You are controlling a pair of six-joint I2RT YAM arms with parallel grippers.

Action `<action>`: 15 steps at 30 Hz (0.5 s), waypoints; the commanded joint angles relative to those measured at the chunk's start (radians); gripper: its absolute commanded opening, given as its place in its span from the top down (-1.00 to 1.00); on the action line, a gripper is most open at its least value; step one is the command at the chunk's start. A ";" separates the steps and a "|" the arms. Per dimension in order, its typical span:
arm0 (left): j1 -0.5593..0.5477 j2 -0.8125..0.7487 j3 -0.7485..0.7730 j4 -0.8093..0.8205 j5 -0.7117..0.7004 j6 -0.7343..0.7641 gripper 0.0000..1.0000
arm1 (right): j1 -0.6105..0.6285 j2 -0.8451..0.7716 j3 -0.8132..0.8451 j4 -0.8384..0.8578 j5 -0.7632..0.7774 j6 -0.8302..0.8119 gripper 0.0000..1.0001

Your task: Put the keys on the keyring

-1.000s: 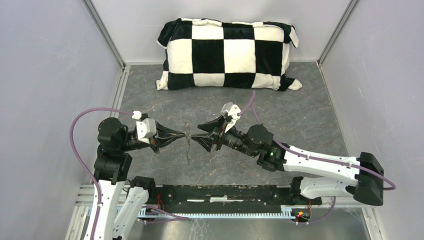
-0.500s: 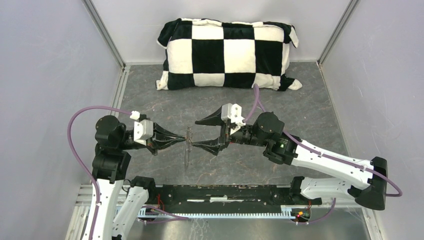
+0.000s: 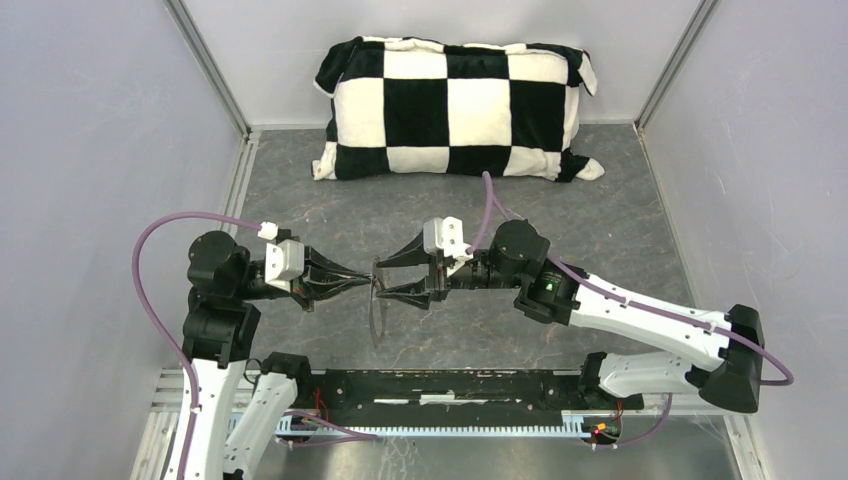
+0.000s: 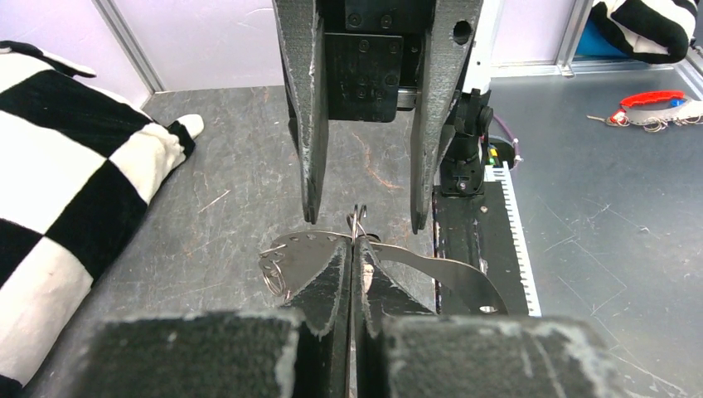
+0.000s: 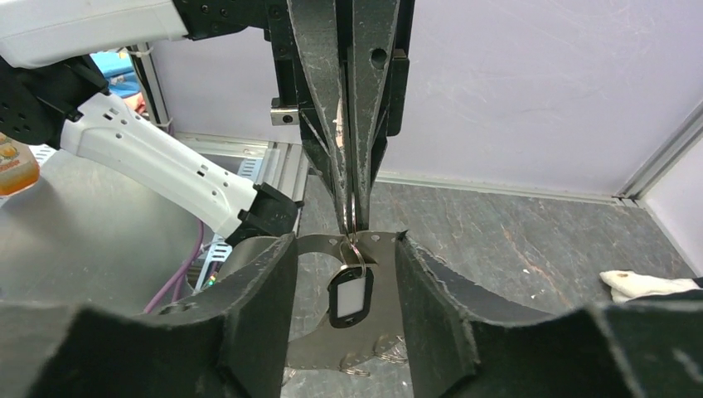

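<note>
My left gripper (image 3: 368,281) is shut on the keyring (image 3: 376,320), a thin grey metal loop held upright and seen edge-on from above. In the left wrist view the shut tips (image 4: 355,247) pinch its band (image 4: 298,253), which has holes and small rings. The black key with a white face (image 5: 350,298) hangs from the keyring (image 5: 319,340) by a small split ring. My right gripper (image 3: 384,280) is open, its fingers (image 5: 257,315) on either side of the black key without touching it. A red-tagged piece (image 4: 655,99), possibly the red key, lies on the metal surface beyond the rail.
A black-and-white checked pillow (image 3: 455,105) lies against the back wall. The black base rail (image 3: 450,385) runs along the near edge. Grey walls stand on both sides.
My right gripper has closed a little, and its fingers now straddle the keyring and the hanging black key. The left gripper has kept its hold almost still.
</note>
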 commanded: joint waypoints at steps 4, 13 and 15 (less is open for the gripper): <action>0.003 -0.001 0.032 0.020 0.013 -0.038 0.96 | -0.003 0.027 0.059 0.076 -0.035 0.006 0.11; 0.003 -0.006 0.033 -0.039 0.009 0.022 0.96 | -0.005 0.037 0.066 0.056 -0.016 -0.006 0.99; 0.003 -0.005 0.037 -0.108 -0.002 0.076 0.96 | -0.006 0.032 0.078 0.011 0.015 -0.021 1.00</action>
